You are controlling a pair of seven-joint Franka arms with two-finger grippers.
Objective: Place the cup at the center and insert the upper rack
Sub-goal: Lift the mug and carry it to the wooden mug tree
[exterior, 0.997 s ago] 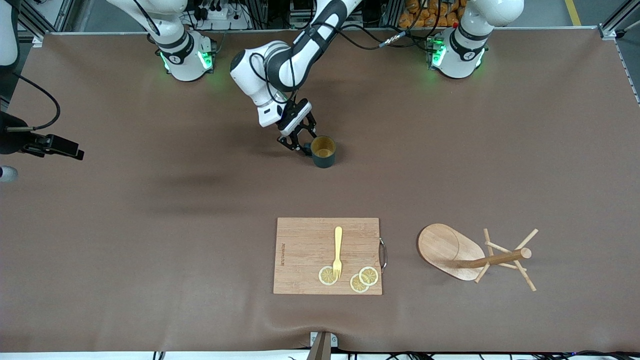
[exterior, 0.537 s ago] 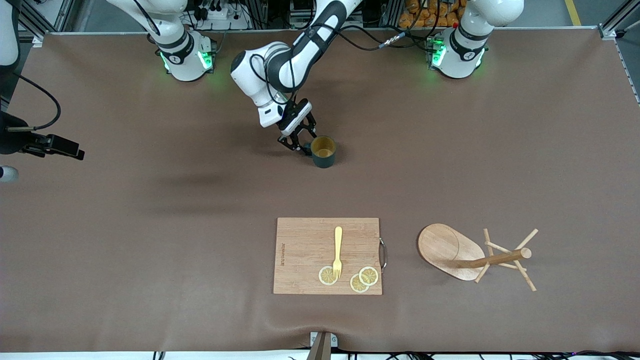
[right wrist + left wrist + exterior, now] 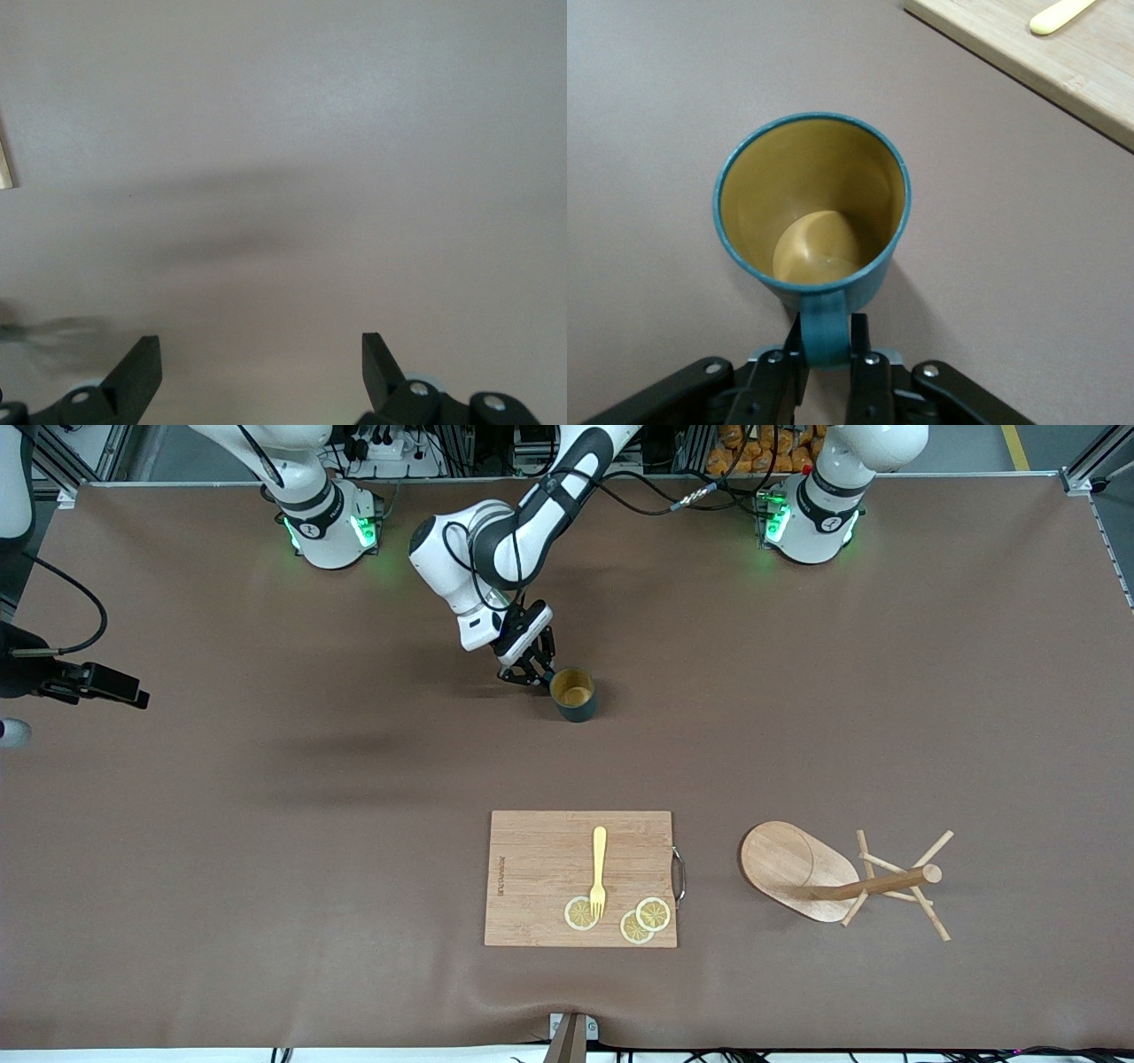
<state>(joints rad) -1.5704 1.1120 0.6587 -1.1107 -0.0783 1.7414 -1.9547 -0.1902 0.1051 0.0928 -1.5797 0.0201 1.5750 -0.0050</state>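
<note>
The cup [image 3: 574, 693], dark teal with a yellowish inside, stands upright on the brown table, farther from the front camera than the cutting board. My left gripper [image 3: 537, 677] is down beside it, shut on the cup's loop handle [image 3: 826, 320]. In the left wrist view the left gripper [image 3: 827, 343] has a finger pressed against each side of the handle, under the cup [image 3: 811, 204]. The upper rack [image 3: 802, 868], a wooden mug tree, stands upright toward the left arm's end, its post [image 3: 877, 884] and pegs rising above the table. My right gripper [image 3: 261, 354] hangs open over bare table, holding nothing.
A wooden cutting board [image 3: 540, 859] lies near the table's front edge, with a yellow fork [image 3: 599, 868] and lemon slices [image 3: 580, 914] on it. Its corner shows in the left wrist view as the cutting board [image 3: 1063, 71].
The left gripper's fingers have closed from partly open onto the cup's handle. The cup has shifted very slightly. The right arm has not moved.
</note>
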